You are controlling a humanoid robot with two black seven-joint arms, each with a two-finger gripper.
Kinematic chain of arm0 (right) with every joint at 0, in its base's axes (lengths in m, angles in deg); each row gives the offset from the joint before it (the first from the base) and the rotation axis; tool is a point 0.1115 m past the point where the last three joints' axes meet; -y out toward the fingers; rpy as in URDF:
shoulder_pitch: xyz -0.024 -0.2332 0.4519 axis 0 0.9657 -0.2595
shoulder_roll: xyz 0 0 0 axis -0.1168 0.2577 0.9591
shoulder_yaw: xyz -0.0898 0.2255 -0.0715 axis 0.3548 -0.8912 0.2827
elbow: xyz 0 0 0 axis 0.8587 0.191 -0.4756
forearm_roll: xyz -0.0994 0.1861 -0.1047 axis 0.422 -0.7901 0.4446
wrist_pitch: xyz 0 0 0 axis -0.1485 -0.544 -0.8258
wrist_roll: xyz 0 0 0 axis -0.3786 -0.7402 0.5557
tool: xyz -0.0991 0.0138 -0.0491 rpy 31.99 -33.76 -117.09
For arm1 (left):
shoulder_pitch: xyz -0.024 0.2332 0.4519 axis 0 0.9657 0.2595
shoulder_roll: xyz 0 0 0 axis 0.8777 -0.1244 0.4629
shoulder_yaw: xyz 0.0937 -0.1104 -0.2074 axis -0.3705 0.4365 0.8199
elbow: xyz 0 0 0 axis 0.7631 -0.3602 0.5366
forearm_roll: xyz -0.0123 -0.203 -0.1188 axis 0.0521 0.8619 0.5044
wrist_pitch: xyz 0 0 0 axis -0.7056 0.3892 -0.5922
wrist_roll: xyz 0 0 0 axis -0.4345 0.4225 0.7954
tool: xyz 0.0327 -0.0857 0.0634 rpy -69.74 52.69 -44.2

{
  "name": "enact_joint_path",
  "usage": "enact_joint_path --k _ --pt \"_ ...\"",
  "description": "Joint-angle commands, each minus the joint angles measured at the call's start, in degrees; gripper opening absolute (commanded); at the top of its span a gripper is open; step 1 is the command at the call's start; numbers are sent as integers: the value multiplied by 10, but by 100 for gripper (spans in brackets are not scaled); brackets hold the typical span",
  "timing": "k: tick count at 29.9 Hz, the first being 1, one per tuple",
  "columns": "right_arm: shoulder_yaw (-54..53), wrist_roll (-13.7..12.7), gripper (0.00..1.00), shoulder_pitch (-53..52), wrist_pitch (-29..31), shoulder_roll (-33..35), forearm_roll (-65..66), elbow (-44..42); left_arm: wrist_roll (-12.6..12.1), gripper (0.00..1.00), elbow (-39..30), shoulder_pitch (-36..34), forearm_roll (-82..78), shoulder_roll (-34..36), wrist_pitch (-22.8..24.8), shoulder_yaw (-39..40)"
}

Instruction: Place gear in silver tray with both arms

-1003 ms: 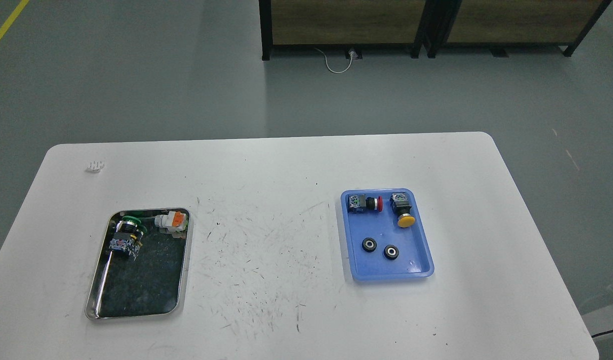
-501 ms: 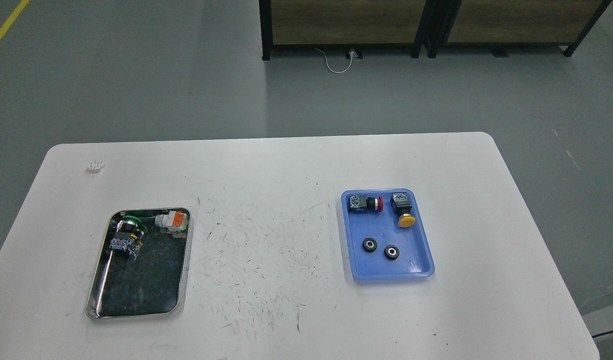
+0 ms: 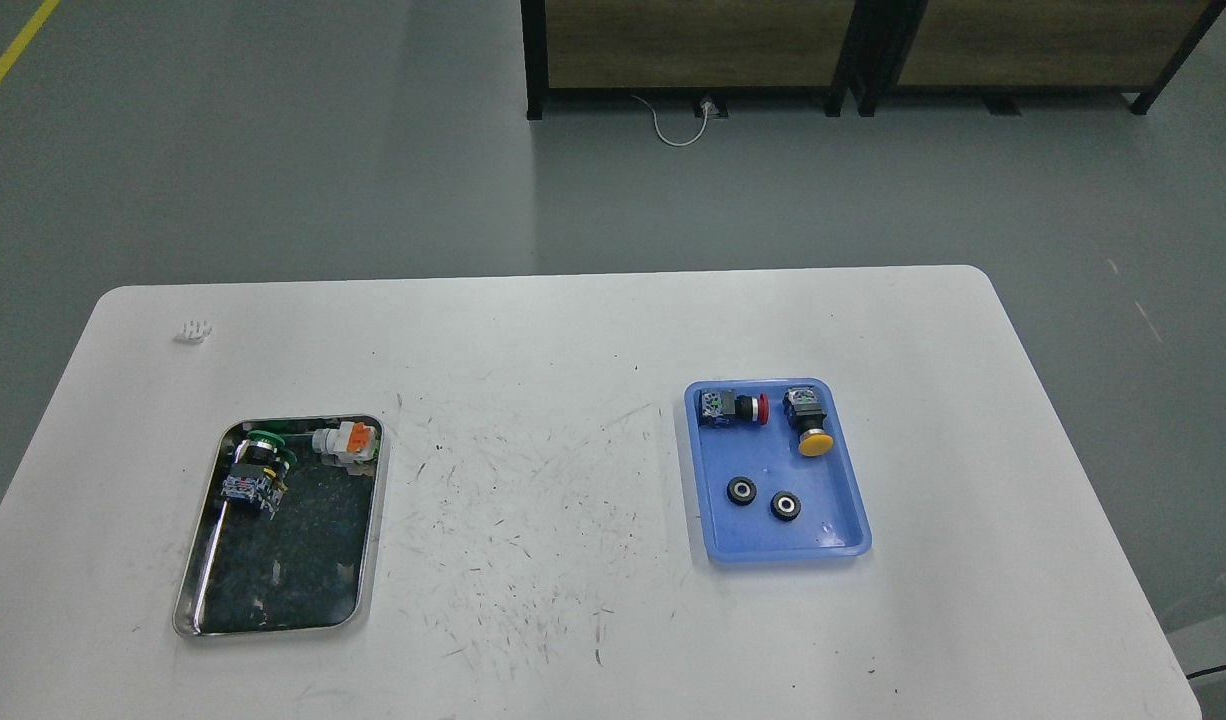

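Note:
Two small black round gears lie side by side in the blue plastic tray on the right of the table, one left of the other. The silver tray sits on the left of the table, with a dark shiny base. It holds a green-capped push-button switch and a white and orange part at its far end. Neither of my arms nor any gripper is in view.
The blue tray also holds a red push-button and a yellow push-button at its far end. A small white piece lies near the table's far left corner. The white table is scratched in the middle. Dark shelving stands on the floor beyond.
The whole view has shifted by a few pixels. Nothing on the table has moved.

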Motion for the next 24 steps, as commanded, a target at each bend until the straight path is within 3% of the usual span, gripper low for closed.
enact_joint_path --k 1,3,5,10,16,18,24 --pt "-3 43 100 19 15 -1 27 1 7 99 6 9 -2 5 -4 -5" --pt "-2 73 100 20 42 -1 27 3 11 99 6 18 -2 5 1 -8" --pt "-2 83 100 19 57 -1 28 14 11 99 6 22 -4 5 4 -11" --pt "0 88 100 41 87 3 28 62 14 99 5 27 -9 -1 27 -20" --pt "-1 94 100 71 145 0 35 84 68 99 3 29 -9 -9 63 -22" --pt "-2 120 100 87 146 -4 43 84 69 99 2 30 -12 -11 62 -26" --pt "3 120 100 129 148 -25 124 127 68 99 -1 31 -58 -16 49 -52"
